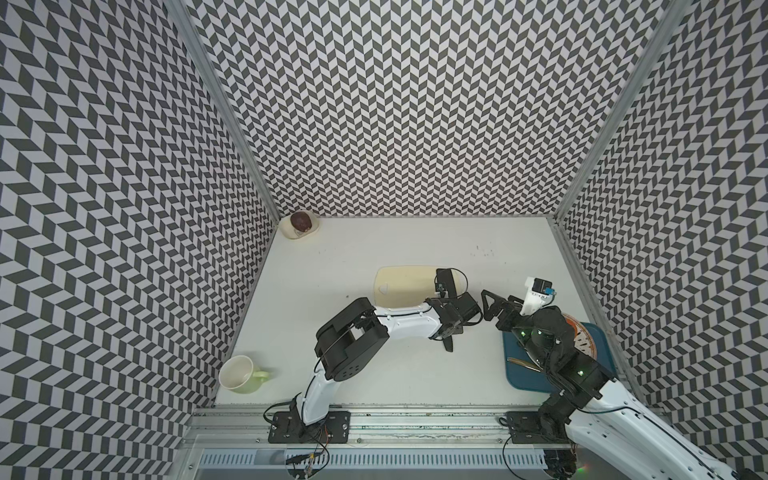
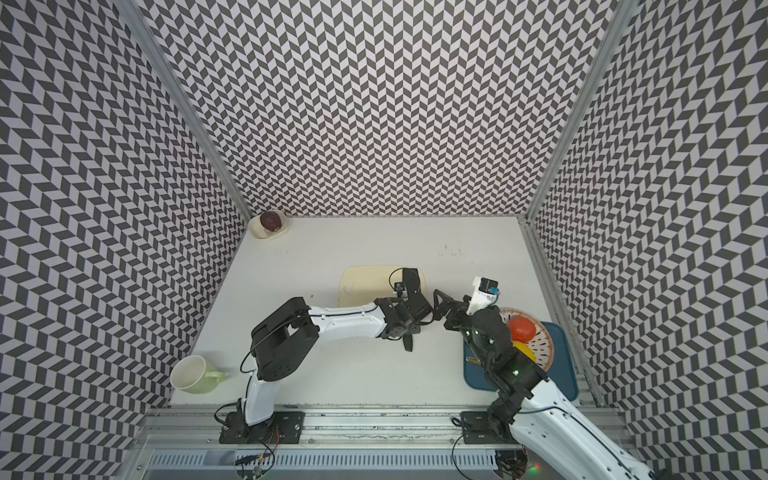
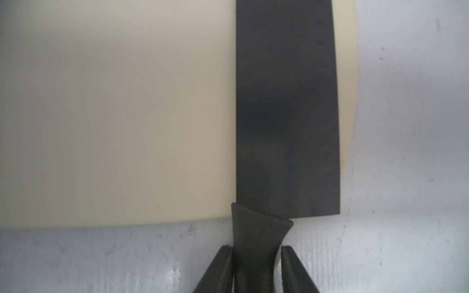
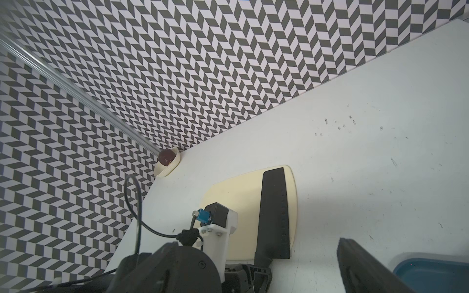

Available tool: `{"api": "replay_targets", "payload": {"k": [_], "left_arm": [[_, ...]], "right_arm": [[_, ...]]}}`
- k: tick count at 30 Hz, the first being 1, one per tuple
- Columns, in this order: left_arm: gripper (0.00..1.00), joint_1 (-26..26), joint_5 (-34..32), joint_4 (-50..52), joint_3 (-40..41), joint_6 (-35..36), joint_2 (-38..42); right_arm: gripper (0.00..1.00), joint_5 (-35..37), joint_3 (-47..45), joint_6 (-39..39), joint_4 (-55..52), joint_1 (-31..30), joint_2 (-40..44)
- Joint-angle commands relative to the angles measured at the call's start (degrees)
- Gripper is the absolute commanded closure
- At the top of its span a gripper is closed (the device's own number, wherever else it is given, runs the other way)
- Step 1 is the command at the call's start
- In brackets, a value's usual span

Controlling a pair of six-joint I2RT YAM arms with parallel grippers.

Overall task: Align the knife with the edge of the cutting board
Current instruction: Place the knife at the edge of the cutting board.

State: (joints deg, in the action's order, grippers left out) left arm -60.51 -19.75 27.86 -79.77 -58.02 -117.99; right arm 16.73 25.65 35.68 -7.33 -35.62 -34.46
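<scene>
The black knife (image 3: 286, 114) lies with its broad blade flat on the cream cutting board (image 3: 114, 114). The blade runs parallel to one short end, with a thin strip of board beyond it. In both top views the blade (image 1: 446, 277) (image 2: 411, 280) shows at the board's right end (image 1: 399, 286) (image 2: 365, 286). The handle tip (image 1: 448, 345) pokes out under the left wrist. My left gripper (image 3: 256, 247) straddles the handle just off the board. It is slightly open, with a sliver of gap at one finger. My right gripper (image 1: 485, 305) hovers open to the right of the knife (image 4: 274, 208), holding nothing.
A green mug (image 1: 241, 374) stands upright at the front left. A cream bowl (image 1: 299, 226) with a dark fruit sits in the back left corner. At the right, a blue tray (image 1: 515, 382) holds a plate (image 2: 544, 353), a tomato (image 2: 521, 328) and a gold utensil (image 1: 524, 363), under the right arm.
</scene>
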Motion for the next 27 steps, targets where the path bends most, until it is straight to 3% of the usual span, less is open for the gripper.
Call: {"api": "replay_targets", "payload": {"k": [1,6,10,17,20,27], "left_arm": [[0.64,-0.6,0.2,0.8,-1.4,-0.3,-0.8],[0.63,-0.6,0.1,0.7,-2.0,-0.1,-1.1],[0.53,-0.6,-0.9,1.4,-2.3,0.2,0.0],[0.25,-0.5,-4.3,2.0,-2.8,1.4,5.3],[0.02,-0.6,-6.4,1.0,-1.1,2.3,9.4],[0.0,3.0,-15.0,-1.7,8.0,4.3,22.2]], "right_arm": [[0.0,0.3,0.1,0.4,1.7,-0.3,0.6],[0.0,0.4,0.1,0.4,1.7,-0.3,0.6],[0.0,0.5,0.1,0.4,1.6,-0.3,0.8],[0.0,2.4,0.5,-0.1,0.6,-0.3,1.5],[0.0,3.5,0.4,-0.6,0.5,-0.3,2.1],[0.0,6.1,-1.9,-3.6,4.5,-0.3,2.1]]}}
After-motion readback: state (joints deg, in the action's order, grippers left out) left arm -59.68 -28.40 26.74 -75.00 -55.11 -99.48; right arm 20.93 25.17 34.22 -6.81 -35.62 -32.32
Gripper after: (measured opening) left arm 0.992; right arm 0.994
